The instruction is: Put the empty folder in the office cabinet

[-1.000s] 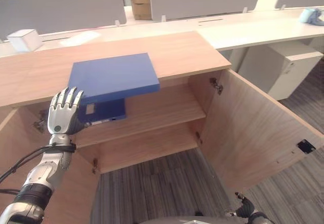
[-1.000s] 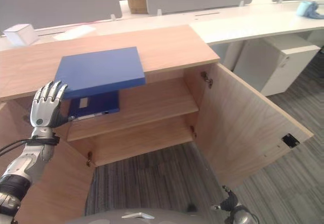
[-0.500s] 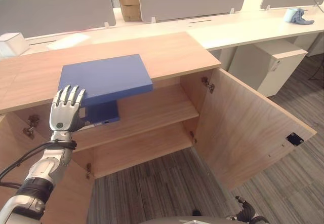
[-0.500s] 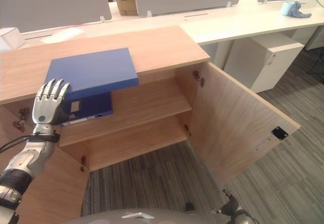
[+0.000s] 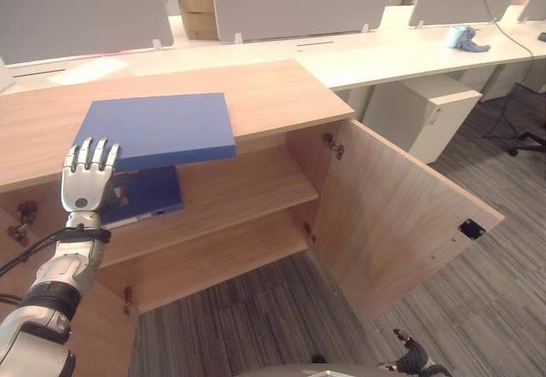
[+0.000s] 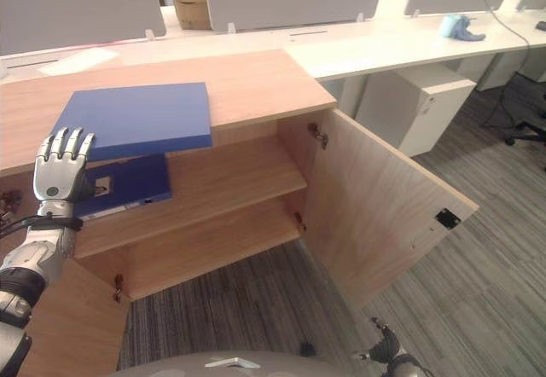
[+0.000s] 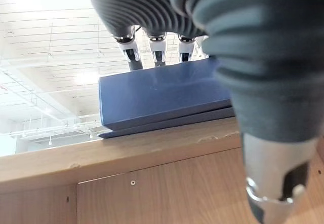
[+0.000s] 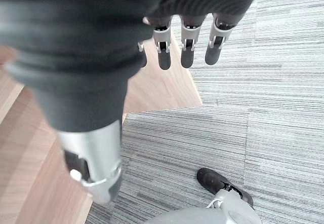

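A flat blue folder [image 5: 153, 125] lies on the wooden cabinet top [image 5: 273, 87], its front edge overhanging the open cabinet. A second blue binder [image 5: 147, 193] lies on the upper shelf [image 5: 239, 188] just below it. My left hand [image 5: 85, 185] is raised in front of the folder's near left corner, open, fingers straight and pointing forward. The left wrist view has those fingers [image 7: 156, 49] at the edge of the folder [image 7: 162, 95]; I cannot tell whether they touch it. My right hand [image 5: 414, 362] hangs low over the carpet, fingers [image 8: 185, 49] straight, holding nothing.
The cabinet's right door [image 5: 401, 215] stands wide open toward me, and the left door [image 6: 68, 326] is open too. A lower shelf [image 5: 222, 253] sits beneath the upper one. Behind are white desks [image 5: 401, 49] with grey dividers, a white pedestal [image 5: 418, 117] and a chair [image 5: 529, 138].
The camera has swung right, so the whole picture has shifted left. My left hand keeps its place at the folder's near left corner. The folder has not moved on the cabinet.
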{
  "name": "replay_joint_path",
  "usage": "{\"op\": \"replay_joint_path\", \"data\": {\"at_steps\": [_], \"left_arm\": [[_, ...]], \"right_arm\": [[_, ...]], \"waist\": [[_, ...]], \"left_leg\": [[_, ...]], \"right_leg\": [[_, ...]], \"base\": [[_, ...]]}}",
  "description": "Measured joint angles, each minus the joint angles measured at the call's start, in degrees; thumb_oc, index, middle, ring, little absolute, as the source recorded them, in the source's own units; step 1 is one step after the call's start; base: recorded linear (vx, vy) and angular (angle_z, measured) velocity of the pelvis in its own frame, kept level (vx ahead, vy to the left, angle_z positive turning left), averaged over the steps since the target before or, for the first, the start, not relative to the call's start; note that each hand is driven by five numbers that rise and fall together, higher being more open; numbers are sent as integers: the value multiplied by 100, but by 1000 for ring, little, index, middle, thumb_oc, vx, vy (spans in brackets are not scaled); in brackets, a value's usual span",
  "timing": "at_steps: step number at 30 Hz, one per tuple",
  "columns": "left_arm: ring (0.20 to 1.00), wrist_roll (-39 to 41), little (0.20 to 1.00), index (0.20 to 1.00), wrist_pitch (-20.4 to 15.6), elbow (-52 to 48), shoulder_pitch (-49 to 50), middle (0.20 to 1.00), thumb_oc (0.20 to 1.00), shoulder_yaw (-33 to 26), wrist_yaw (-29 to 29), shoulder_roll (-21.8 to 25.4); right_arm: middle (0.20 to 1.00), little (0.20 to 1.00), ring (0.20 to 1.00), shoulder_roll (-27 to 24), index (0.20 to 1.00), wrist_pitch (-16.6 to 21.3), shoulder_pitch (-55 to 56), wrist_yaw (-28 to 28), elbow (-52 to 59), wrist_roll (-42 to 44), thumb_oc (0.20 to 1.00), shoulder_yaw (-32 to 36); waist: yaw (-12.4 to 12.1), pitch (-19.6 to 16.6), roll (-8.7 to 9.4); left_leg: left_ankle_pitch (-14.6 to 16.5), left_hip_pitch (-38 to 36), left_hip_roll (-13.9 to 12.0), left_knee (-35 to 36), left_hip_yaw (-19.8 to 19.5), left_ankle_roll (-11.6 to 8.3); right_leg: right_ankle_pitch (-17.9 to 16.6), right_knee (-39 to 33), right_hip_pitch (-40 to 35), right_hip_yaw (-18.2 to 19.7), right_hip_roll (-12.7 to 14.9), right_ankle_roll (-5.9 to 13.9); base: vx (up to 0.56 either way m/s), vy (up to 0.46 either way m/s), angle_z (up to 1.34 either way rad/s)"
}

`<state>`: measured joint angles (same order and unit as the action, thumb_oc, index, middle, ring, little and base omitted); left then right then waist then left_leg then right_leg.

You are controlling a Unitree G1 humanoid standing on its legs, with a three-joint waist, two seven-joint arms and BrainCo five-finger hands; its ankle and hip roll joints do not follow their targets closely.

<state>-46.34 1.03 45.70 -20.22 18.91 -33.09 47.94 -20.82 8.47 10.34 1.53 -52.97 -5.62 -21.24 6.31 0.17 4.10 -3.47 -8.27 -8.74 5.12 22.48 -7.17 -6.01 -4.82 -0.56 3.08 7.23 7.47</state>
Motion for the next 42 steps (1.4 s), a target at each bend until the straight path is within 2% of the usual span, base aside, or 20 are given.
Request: {"op": "replay_joint_path", "data": {"at_steps": [1,3,4,5,6,7,16,22,24,27,33,37,39,42], "left_arm": [[1000,-3,1000,1000,40,-145,-36,1000,1000,83,113,337],[1000,-4,1000,1000,77,-400,-16,1000,1000,80,170,434],[1000,-21,1000,1000,48,-846,-29,1000,1000,68,169,579],[1000,-22,1000,1000,39,-845,-73,1000,1000,65,111,646],[335,-13,335,335,64,-643,-174,335,335,103,111,647],[200,-13,200,200,97,-472,-250,200,200,135,113,646],[200,-7,200,200,21,-418,-247,200,200,142,212,532],[200,-9,200,200,-5,-275,-249,200,200,155,176,453],[200,-8,200,200,-13,-238,-247,200,200,184,232,435],[200,-7,200,200,-34,-273,-247,200,200,184,233,425],[200,-1,200,200,-38,-459,-247,200,200,179,229,424],[200,132,200,200,-88,-1185,-229,200,200,90,244,475],[200,162,200,200,-184,-1964,-223,200,200,-151,216,541],[200,243,200,200,-313,-2234,-206,200,200,-340,103,506]], "right_arm": [[1000,1000,1000,-66,1000,7,48,-2,166,1,1000,29],[1000,1000,1000,-53,1000,6,89,-22,159,3,1000,75],[1000,1000,1000,-36,1000,7,176,-31,162,2,1000,73],[1000,1000,1000,-41,1000,5,165,-35,172,3,1000,71],[1000,1000,1000,-45,1000,5,165,-35,171,4,1000,67],[1000,1000,1000,-44,1000,5,160,-35,174,3,1000,61],[1000,1000,1000,-49,1000,5,116,-35,174,2,1000,61],[1000,1000,1000,-75,1000,5,50,-40,175,1,1000,69],[1000,1000,1000,-134,1000,5,57,-41,173,1,1000,69],[1000,1000,1000,-173,1000,3,57,-43,169,-1,1000,72],[1000,1000,1000,-172,1000,2,60,-49,162,-3,1000,74],[1000,1000,1000,-166,1000,-5,61,-73,162,-6,1000,75],[1000,1000,1000,-165,1000,-13,87,-85,155,-6,1000,87],[1000,1000,1000,-150,1000,-12,34,-88,160,-7,1000,90]], "waist": [[74,-2,10],[69,9,27],[66,26,114],[78,39,98],[86,35,101],[93,28,107],[92,39,99],[105,14,-89],[94,16,-208],[89,-2,-259],[60,-20,-194],[-24,-55,-123],[-66,-33,-65],[-57,-29,-79]], "left_leg": [[24,-21,-1,1,77,-1],[37,-19,-2,1,76,-16],[50,-9,2,1,76,-33],[47,-19,5,1,88,-29],[48,-35,10,1,102,-22],[50,-41,13,1,104,-20],[27,-62,17,-1,136,5],[31,-131,17,0,132,4],[31,-118,16,1,106,3],[49,-108,8,1,78,-27],[54,-108,5,1,67,-27],[41,-96,4,1,40,-16],[-6,-50,12,1,-10,14],[-9,-62,20,0,-63,13]], "right_leg": [[-2,-26,39,79,-3,12],[17,-31,43,80,-1,38],[13,-25,69,83,-6,43],[-5,-9,69,97,-4,28],[-13,-9,55,110,-2,24],[-11,-13,51,110,4,25],[-44,1,24,125,0,7],[-40,-10,-44,117,3,7],[-32,-24,-44,101,5,-2],[-31,-29,-48,82,0,-2],[-9,-36,-42,75,4,21],[-15,-36,-56,47,12,12],[-32,-26,-54,-8,23,-6],[-32,-14,-102,-55,36,-4]], "base": [[8,16,-15],[13,47,-7],[11,62,-1],[0,40,-4],[4,28,-5],[1,14,-3],[0,3,-1],[0,0,0],[-8,3,5],[-7,1,3],[0,0,0],[-7,-4,2],[-8,-7,13],[-7,-12,9]]}}
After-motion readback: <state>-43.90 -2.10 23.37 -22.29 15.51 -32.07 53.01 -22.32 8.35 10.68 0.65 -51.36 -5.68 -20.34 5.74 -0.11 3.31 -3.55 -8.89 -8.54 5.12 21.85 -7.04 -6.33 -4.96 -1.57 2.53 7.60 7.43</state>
